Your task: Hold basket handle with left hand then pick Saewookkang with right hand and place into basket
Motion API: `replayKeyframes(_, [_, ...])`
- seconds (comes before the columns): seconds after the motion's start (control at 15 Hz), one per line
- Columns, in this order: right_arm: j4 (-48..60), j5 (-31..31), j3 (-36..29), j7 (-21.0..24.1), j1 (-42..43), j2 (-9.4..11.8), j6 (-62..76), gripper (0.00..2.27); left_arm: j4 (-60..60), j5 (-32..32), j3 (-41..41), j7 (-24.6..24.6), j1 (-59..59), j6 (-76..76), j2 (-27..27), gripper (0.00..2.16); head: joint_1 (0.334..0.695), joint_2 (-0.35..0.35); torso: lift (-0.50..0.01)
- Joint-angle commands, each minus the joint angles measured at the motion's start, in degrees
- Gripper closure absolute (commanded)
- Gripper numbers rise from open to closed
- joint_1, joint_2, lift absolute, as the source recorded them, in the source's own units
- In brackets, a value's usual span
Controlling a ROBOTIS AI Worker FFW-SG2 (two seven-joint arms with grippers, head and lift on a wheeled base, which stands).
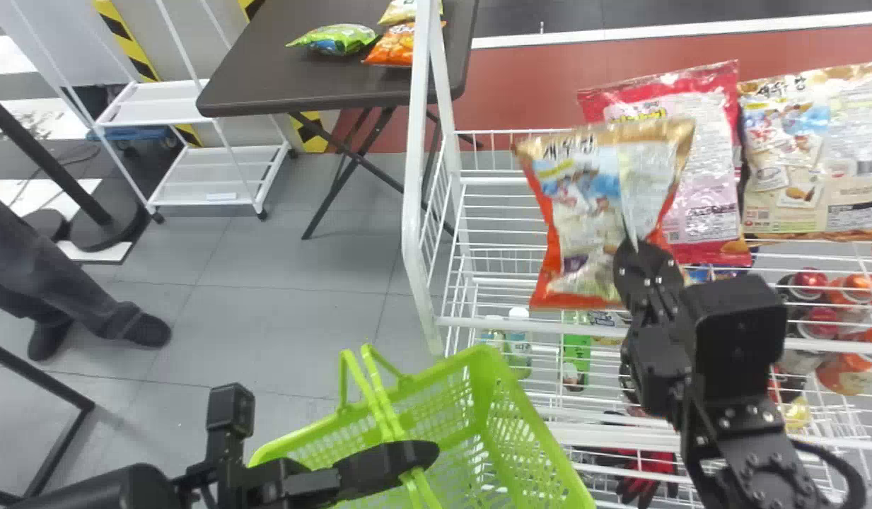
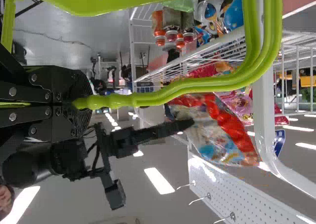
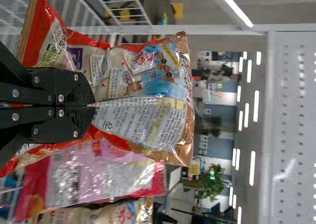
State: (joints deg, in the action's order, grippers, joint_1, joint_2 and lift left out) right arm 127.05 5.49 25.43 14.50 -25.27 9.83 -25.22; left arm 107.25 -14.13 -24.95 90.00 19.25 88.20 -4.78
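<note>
In the head view my right gripper (image 1: 637, 247) is shut on the Saewookkang bag (image 1: 584, 212), which hangs upright above the wire shelf's left part. The right wrist view has the right gripper (image 3: 94, 105) pinching the back seam of the Saewookkang (image 3: 143, 95). At the bottom centre of the head view, my left gripper (image 1: 428, 454) is closed around the handles of the green basket (image 1: 531, 431). In the left wrist view the left gripper (image 2: 74, 104) holds the green handle (image 2: 173, 93); the bag (image 2: 217, 130) shows farther off. The basket stands left of and below the bag.
A pink snack bag (image 1: 704, 170) and another tan bag (image 1: 817, 155) stand on the rack at the right. The rack's white post (image 1: 413, 212) rises between bag and floor area. Bottles (image 1: 518, 346) sit on a lower shelf. A dark table (image 1: 301, 78) is behind.
</note>
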Motion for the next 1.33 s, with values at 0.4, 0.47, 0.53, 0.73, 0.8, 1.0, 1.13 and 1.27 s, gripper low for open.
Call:
replayKeyframes(0.4, [7.2,-2.3,6.2,-4.6,-6.5,5.6,-19.0,2.24,1.6,-1.0,-0.3,0.6,0.1,1.8,0.2,2.15,0.695,0.221,-0.019])
replayKeyframes(0.47, [5.4,-2.4,8.0,-4.6,-5.2,5.4,-18.5,2.24,1.6,-1.0,-0.1,0.6,0.2,1.8,0.3,2.15,0.695,0.240,-0.019])
replayKeyframes(0.53, [4.0,-2.5,9.7,-4.5,-4.4,4.6,-18.0,2.24,1.8,-1.0,-0.1,0.6,0.2,1.8,0.6,2.15,0.695,0.266,-0.019])
replayKeyframes(0.73, [-0.5,-2.5,15.8,-4.2,0.0,2.9,-22.4,2.24,3.1,-1.3,-0.1,0.6,0.3,1.8,0.7,2.15,0.695,0.350,-0.019])
replayKeyframes(0.8, [-2.8,-2.4,17.4,-3.9,1.2,2.7,-22.6,2.22,3.5,-1.5,-0.2,0.6,0.3,1.8,0.7,2.15,0.695,0.350,-0.019])
replayKeyframes(1.0, [-8.0,-2.1,18.4,-3.9,2.3,2.0,-18.0,0.22,3.8,-1.9,-0.1,0.6,0.4,1.8,0.7,2.15,0.695,0.350,-0.019])
replayKeyframes(1.13, [-7.1,-1.6,15.5,-3.0,1.2,2.0,-9.7,0.00,3.8,-1.8,0.2,0.6,0.6,1.8,0.7,2.15,0.695,0.350,-0.019])
replayKeyframes(1.27, [-6.1,-0.6,11.9,-3.0,-0.7,2.3,5.0,0.03,3.8,-1.8,0.3,0.6,1.0,1.8,0.7,2.15,0.695,0.350,-0.019])
